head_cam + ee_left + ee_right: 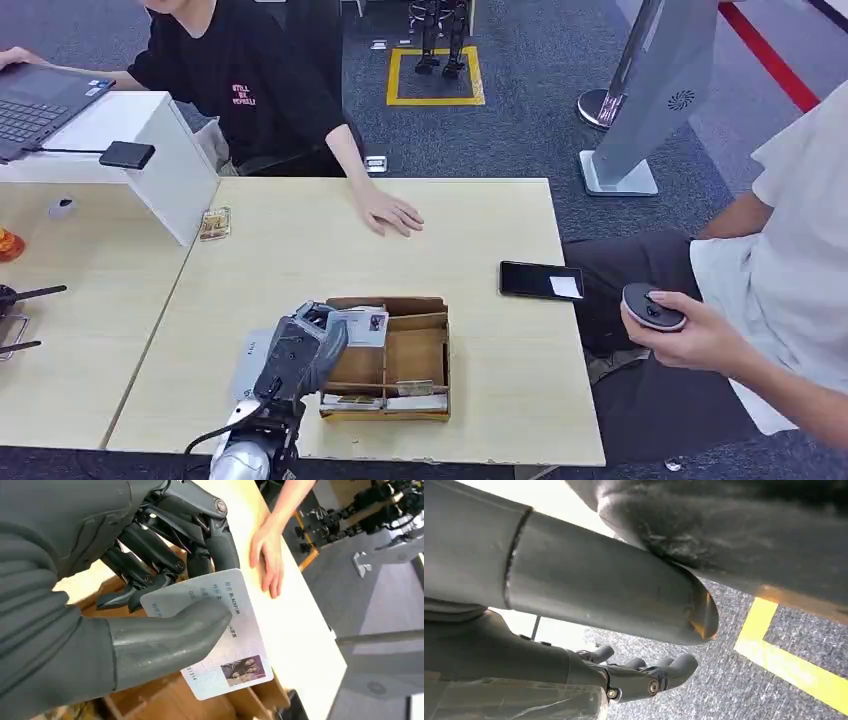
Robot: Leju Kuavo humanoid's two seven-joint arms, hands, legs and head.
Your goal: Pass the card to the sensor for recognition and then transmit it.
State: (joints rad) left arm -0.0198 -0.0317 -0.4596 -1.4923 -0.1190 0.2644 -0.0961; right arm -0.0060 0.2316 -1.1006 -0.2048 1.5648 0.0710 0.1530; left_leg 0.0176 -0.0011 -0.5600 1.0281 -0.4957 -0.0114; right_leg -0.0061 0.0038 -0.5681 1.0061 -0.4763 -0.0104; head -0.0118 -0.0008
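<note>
A: Left robot hand [165,580] is over the cardboard box [415,350] on the counter [480,250], and it's pinching the ID card [220,635] — thick thumb flat on the printed face, dark fingers [220,550] backing it from behind.

B: Why that grip, you think?

A: My read: thumb and fingers clamp one end, so the other end, the one with the photo, sticks out free. That leaves bare card to present to a reader.

B: And the sensor?

A: Probably the flat white device on the counter, left of the box beside the left robot hand.

B: Card orientation?

A: From the head view it lies roughly level above the box's far left corner, long axis running left to right, free end pointing away from that device. Printed face turned to the wrist camera.

B: Right robot hand [639,672]?

A: Hanging low over grey carpet, fingers spread open with nothing in them, as far as I can tell.

B: Anyone else?

A: Another person's hand [390,213] rests flat on the far side of the counter.
</note>
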